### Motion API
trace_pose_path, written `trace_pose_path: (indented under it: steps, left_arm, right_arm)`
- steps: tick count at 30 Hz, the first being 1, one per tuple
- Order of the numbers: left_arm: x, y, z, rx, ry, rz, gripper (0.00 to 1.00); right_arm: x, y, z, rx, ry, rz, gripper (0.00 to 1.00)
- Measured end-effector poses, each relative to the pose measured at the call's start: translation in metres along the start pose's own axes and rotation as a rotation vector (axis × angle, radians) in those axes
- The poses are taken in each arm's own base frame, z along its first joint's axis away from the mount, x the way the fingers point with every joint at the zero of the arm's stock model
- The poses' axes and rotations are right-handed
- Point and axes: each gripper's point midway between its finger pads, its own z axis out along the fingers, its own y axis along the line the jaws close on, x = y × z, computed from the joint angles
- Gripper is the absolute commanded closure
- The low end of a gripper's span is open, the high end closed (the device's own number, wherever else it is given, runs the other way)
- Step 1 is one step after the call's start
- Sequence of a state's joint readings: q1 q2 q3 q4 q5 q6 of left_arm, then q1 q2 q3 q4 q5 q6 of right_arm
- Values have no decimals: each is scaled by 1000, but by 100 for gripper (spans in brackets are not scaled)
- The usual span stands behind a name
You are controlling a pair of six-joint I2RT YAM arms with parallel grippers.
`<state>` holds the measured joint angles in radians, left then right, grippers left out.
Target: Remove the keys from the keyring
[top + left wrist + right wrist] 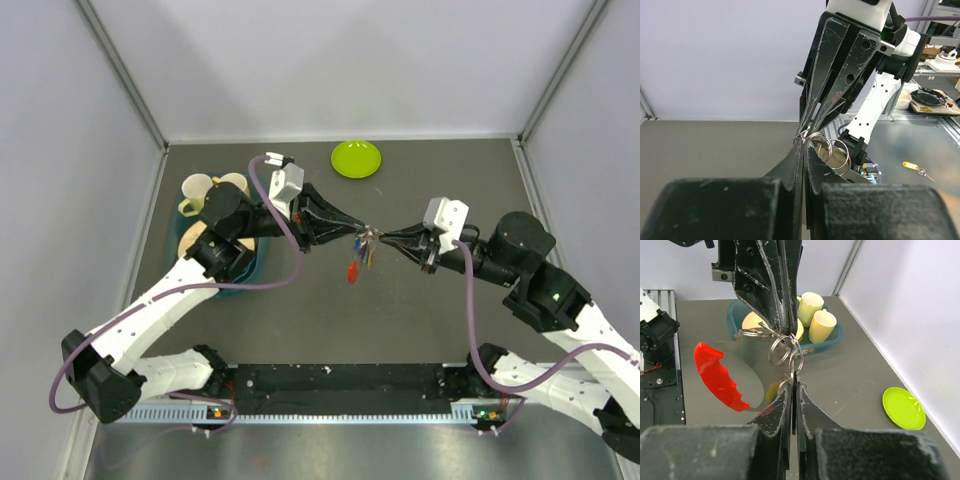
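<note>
The keyring hangs in mid-air over the middle of the table, stretched between my two grippers. It is a cluster of thin silver rings, also visible in the left wrist view. The keys dangle below it, among them a long red one and a small blue one. My left gripper comes in from the left, shut on one ring of the cluster. My right gripper faces it from the right, shut on another ring. The two sets of fingertips almost touch.
A teal tray at the back left, partly under the left arm, holds two cream cups and a wooden disc. A lime-green dish lies at the back centre. A yellow-tagged key lies on a metal surface beyond the right arm.
</note>
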<state>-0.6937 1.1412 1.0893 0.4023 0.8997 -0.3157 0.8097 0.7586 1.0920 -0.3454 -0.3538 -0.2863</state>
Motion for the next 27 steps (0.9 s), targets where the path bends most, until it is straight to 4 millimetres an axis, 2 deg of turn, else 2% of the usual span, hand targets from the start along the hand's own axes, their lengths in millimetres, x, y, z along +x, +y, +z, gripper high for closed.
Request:
trace_pose_path:
  steps: [16, 27]
  left_arm:
    - [0, 1, -2, -4, -7, 5, 100]
    - [-1, 0, -2, 3, -24, 9, 100]
  right_arm:
    - [15, 4, 11, -32, 50, 31, 100]
    - [5, 4, 13, -31, 11, 60, 100]
